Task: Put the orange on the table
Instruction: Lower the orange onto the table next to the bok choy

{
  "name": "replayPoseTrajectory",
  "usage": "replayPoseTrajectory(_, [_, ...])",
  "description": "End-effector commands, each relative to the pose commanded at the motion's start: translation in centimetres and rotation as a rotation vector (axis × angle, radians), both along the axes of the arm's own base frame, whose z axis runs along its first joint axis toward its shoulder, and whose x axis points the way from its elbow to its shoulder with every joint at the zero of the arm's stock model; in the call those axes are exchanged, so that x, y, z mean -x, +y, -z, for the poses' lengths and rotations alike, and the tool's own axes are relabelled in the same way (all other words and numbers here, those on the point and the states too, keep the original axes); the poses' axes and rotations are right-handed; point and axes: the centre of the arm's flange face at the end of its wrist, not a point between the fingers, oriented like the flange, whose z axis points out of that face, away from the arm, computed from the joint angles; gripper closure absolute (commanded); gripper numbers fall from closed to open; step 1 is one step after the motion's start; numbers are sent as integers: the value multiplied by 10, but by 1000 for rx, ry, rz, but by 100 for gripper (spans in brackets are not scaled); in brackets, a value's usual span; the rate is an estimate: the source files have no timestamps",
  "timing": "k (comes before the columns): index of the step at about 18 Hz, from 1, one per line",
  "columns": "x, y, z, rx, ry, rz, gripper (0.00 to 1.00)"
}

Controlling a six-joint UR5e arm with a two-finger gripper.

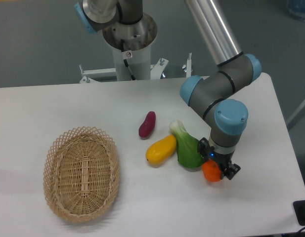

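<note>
My jaws (215, 171) point down at the right side of the white bench (142, 202) and they are open over the orange (210, 171), which sits low between the fingers, partly hidden by my wrist housing. From this angle I cannot tell for sure whether the orange touches the bench or is just above it. Just to its left lies the green vegetable (187, 146), its pale stalk end pointing up and away, and the orange seems almost against its dark leafy end. Beside that, touching or nearly so, lies the oblong yellow fruit (161, 150). A small purple vegetable (147, 125) lies a little farther back. The oval wicker basket (81, 173) rests well apart, on the left side of the bench.
</note>
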Motion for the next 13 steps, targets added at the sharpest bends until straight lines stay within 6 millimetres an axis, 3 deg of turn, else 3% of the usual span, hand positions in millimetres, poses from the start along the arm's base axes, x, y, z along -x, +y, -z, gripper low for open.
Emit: replayPoseTrajectory(13, [3,2,0,-11,18,3,17])
